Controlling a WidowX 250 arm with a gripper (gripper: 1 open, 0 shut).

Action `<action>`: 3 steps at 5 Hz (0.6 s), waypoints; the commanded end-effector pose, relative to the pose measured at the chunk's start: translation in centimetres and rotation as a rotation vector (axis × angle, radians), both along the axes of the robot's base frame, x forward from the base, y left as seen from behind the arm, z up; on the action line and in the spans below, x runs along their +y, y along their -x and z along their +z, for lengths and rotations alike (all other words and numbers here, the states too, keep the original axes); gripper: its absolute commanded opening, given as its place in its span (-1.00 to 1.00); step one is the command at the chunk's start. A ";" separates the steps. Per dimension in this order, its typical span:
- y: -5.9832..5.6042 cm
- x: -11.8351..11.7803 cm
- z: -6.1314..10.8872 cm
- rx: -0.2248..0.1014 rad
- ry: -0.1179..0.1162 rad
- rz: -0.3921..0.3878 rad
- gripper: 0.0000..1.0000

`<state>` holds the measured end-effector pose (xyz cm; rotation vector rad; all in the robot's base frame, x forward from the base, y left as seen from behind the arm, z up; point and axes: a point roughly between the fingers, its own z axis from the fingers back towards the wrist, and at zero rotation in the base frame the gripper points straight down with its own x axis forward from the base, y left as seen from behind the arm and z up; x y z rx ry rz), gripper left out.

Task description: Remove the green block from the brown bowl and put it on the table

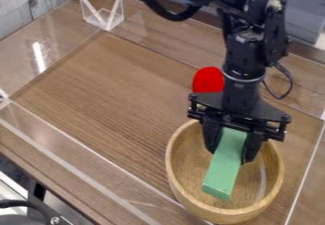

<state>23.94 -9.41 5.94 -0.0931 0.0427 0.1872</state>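
red toy [207, 79] just behind brown bowl [185, 184]

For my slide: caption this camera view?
Gripper shut on green block inside brown bowl, red toy behind.

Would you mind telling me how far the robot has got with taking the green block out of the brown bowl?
Done: the tool is shut on the upper end of the green block. In hand: the block hangs tilted, its lower end inside the brown bowl. Left: lift it over the rim and set it on the table.
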 end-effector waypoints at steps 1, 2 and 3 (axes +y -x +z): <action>-0.2 -0.5 0.6 -0.030 0.009 0.020 -1.00; 0.0 -1.6 0.7 -0.027 0.006 0.020 -1.00; 0.1 -2.3 0.6 -0.027 0.001 0.003 -1.00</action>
